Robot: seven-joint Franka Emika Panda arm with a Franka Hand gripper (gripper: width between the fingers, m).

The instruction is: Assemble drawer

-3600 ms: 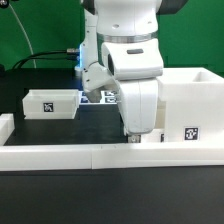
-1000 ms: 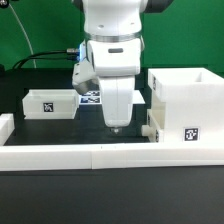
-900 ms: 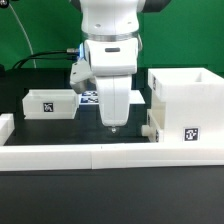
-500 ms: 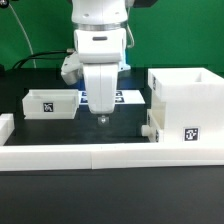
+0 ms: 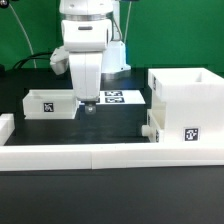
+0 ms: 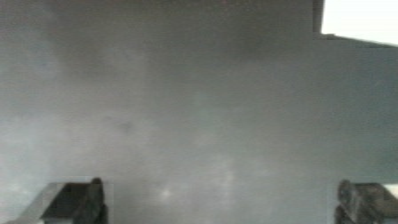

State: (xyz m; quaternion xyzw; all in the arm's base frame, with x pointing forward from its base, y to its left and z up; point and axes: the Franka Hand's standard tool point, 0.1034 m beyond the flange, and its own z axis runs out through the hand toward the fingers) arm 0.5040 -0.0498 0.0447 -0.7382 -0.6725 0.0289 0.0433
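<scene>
Exterior view: loose tray (image 5: 50, 103), small, shallow, tag on its near wall, sits upright on the black table (image 5: 120, 128) toward the exterior view's left. Housing (image 5: 185, 95), tall and open-topped, stands well apart on the exterior view's right. A knobbed front (image 5: 148, 128) pokes from the housing's low side facing the tray; probably the other tray, already seated.

Gripper (image 5: 88, 106) hangs tips-down just beside the loose tray's end nearest the housing, low over the table. Cannot tell from this view whether it touches the tray wall. Wrist view: the 2 fingers (image 6: 71, 200) stand wide apart with nothing between them, only blurred grey table. A white edge (image 6: 365, 15) cuts 1 corner; cannot tell which part it is.

Step in hand, as I read it: fetching the loose tray for the housing.
- Straddle 1 thin side wall squarely, 1 finger inside and 1 outside, before closing.
- Grip near mid-wall so the tray lifts level, not tipped.
- Keep the knobbed face free; it must end up pointing outward.

Edges and room:
- Border wall (image 5: 60, 155) runs along the near side, well clear of the tray: some slack there.
- Marker board (image 5: 118, 97) lies flat behind the gripper; no obstacle.
- Bare table between tray and housing gives an open carrying lane.
- The protruding knobbed front is the thing to clear on approach.
</scene>
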